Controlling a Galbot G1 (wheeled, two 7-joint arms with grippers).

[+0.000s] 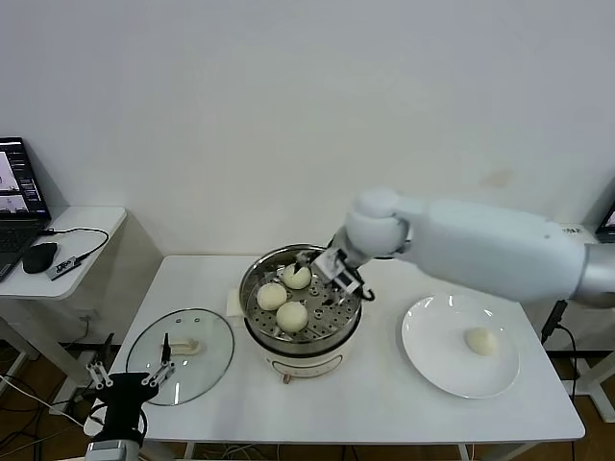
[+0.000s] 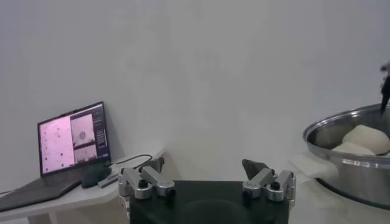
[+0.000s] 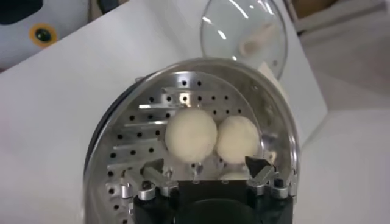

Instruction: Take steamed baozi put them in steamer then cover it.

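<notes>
We see the right gripper (image 1: 309, 266) reaching over the round shiny stainless-steel steamer (image 1: 258, 284) that sits on a white electric pot base (image 1: 306, 364) at the middle of the white table (image 1: 384, 403). In the right wrist view its jaws stand apart just above the perforated floor, with only the top of a bun showing between them, so we cannot tell whether they touch it. Three smooth cream-white baozi lie in the steamer: one at the back (image 1: 297, 276) partly hidden by the gripper, one on the left (image 1: 272, 296) and one at the front (image 1: 292, 316). The fourth baozi (image 1: 480, 340) rests on the flat white plate (image 1: 432, 360) to the robot's right.

The round clear glass cover (image 1: 211, 351) with its cream-white handle (image 1: 185, 347) lies flat on the table, left of the steamer and apart from it. The left gripper (image 1: 130, 376) hangs at the table's near left corner, beside the cover's edge, jaws wide apart and holding nothing; its arm is cut off by the frame. On a side table to the left, a laptop (image 1: 19, 192) is only partly in view.
</notes>
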